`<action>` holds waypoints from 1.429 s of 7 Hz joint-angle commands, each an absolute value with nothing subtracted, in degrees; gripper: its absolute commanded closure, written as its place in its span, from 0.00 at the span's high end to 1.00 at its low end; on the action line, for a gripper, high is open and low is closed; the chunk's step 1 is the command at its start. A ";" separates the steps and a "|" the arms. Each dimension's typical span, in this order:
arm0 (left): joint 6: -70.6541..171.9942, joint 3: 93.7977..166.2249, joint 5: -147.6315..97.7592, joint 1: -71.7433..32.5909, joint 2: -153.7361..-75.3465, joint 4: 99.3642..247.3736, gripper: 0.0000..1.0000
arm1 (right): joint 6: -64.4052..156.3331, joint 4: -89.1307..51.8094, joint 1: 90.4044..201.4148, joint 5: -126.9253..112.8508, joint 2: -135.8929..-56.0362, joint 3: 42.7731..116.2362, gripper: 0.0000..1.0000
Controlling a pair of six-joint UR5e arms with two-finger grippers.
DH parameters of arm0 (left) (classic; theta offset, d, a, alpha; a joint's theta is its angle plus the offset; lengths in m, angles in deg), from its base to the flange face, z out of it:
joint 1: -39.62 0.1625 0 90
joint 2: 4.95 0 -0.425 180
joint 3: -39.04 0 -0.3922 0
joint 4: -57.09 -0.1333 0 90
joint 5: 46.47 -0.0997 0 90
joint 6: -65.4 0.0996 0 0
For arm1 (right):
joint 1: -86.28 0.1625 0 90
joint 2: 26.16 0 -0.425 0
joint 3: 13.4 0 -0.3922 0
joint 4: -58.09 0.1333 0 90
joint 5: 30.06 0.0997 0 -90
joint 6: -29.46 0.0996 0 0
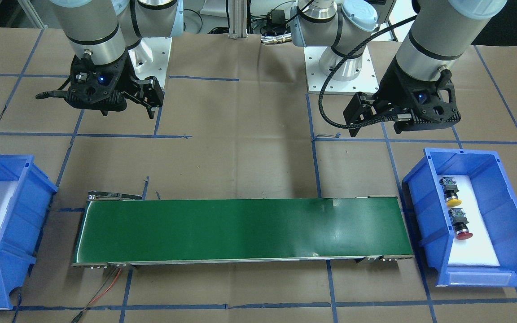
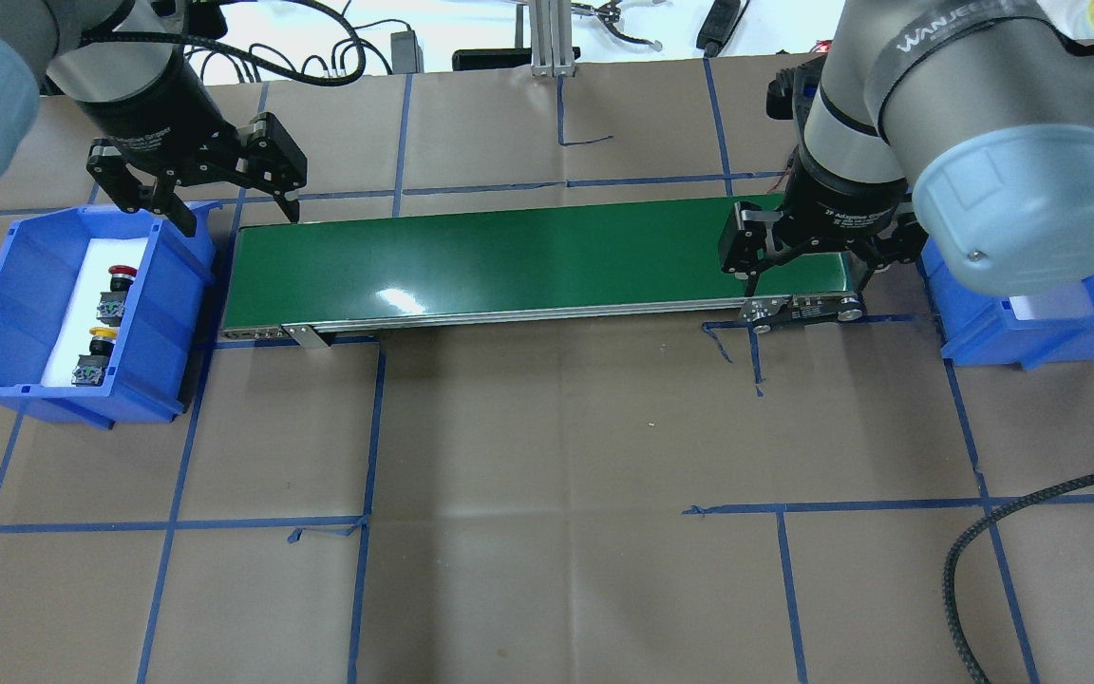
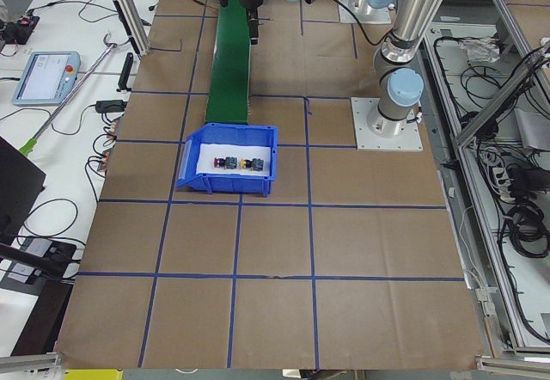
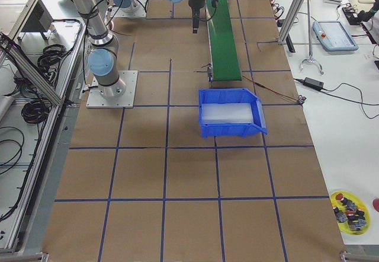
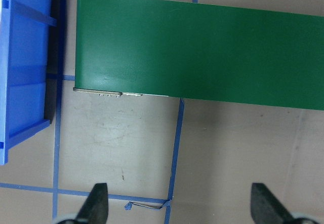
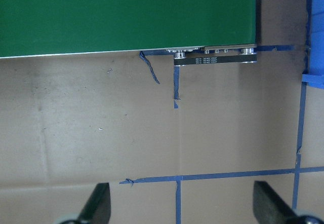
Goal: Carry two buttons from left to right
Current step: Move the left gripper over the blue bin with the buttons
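The yellow button (image 1: 452, 196) and the red button (image 1: 462, 227) lie side by side on white foam in the left blue bin (image 1: 510, 211). They also show in the overhead view, red (image 2: 117, 286) and yellow (image 2: 95, 353). My left gripper (image 2: 239, 217) is open and empty. It hangs high near the bin and the left end of the green conveyor belt (image 2: 509, 261). Its fingertips (image 5: 99, 203) frame the bottom of the left wrist view. My right gripper (image 2: 808, 280) is open and empty, high over the table beside the belt's right end.
The right blue bin (image 1: 14, 251) holds only white foam and stands past the belt's right end. Blue tape lines grid the brown table. A black ribbed cable (image 2: 1031, 513) lies at the near right. A yellow dish of spare buttons (image 4: 350, 212) sits off the table.
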State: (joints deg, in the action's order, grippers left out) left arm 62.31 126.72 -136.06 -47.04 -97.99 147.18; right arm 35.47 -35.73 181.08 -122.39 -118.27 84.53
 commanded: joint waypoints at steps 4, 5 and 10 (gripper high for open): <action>62.41 126.49 -136.12 -46.95 -98.11 147.18 1.00 | 35.44 -36.48 181.20 -116.98 -121.16 84.16 1.00; 62.50 127.19 -136.12 -46.95 -97.50 147.18 1.00 | 35.27 -36.57 181.11 -117.07 -121.08 84.16 1.00; 64.08 128.25 -135.77 -46.60 -96.53 146.83 1.00 | 35.26 -36.40 181.11 -117.16 -123.80 85.03 1.00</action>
State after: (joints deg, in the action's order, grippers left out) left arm 63.65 127.96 -135.89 -46.85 -96.71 146.86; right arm 35.27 -36.44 181.14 -117.20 -123.58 84.84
